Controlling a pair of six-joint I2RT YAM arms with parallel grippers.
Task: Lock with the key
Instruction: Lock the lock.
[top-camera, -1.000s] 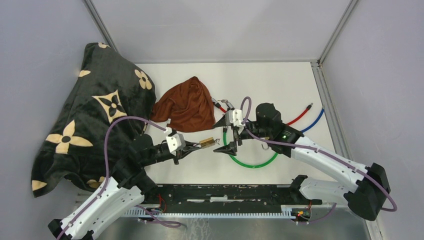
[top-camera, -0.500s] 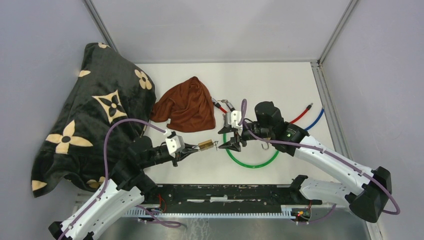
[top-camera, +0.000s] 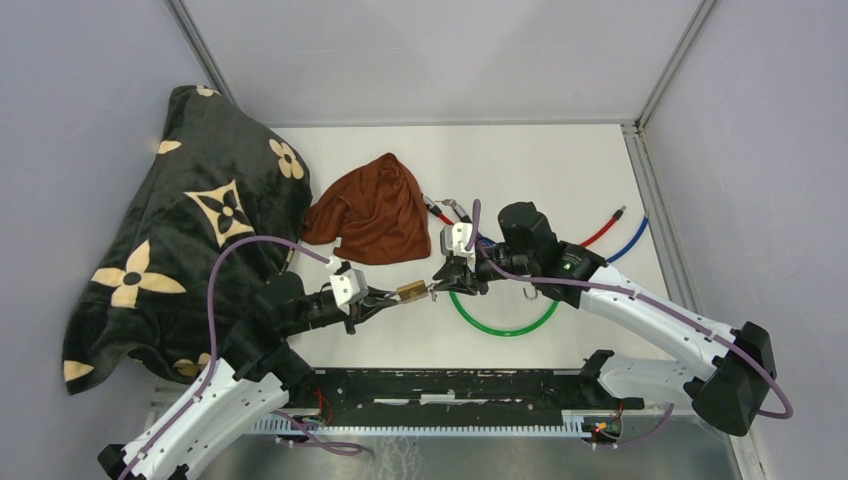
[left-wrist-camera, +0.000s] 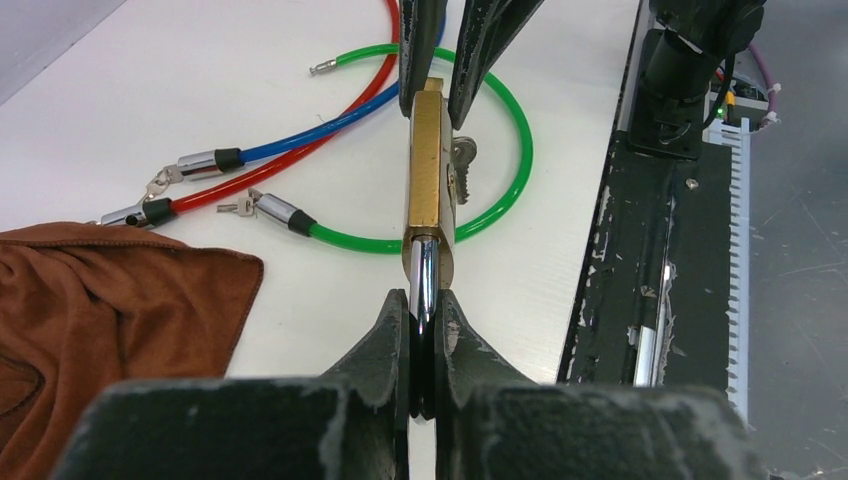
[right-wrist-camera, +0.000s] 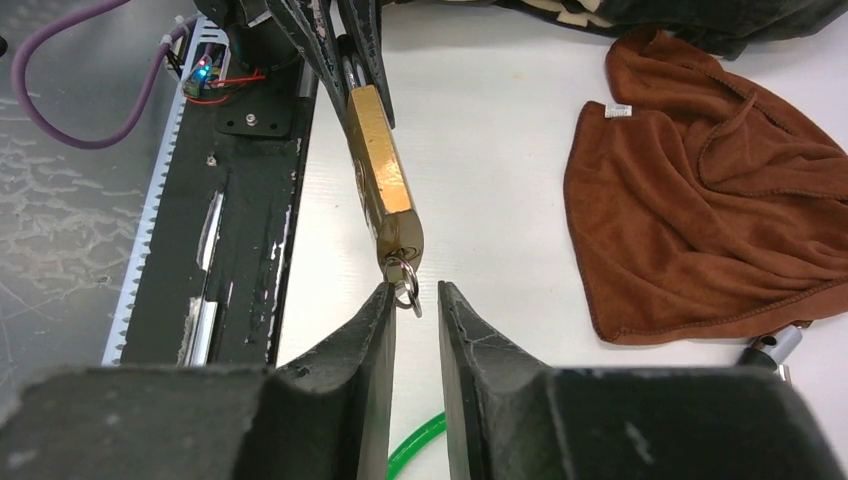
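padlock key end between right pincer tips.

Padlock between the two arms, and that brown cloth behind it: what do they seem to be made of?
Padlock body: probably brass, yellow with a dull metallic sheen. Its shackle: likely chromed steel, mirror-bright silver. Brown cloth: soft matte fabric, perhaps microfibre, fuzzy and falling in loose folds.

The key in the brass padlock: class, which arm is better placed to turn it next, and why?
Right. The right gripper straddles the key at the free end of the padlock, jaws apart around it. The left gripper is occupied, shut on the shackle, steadying the padlock.
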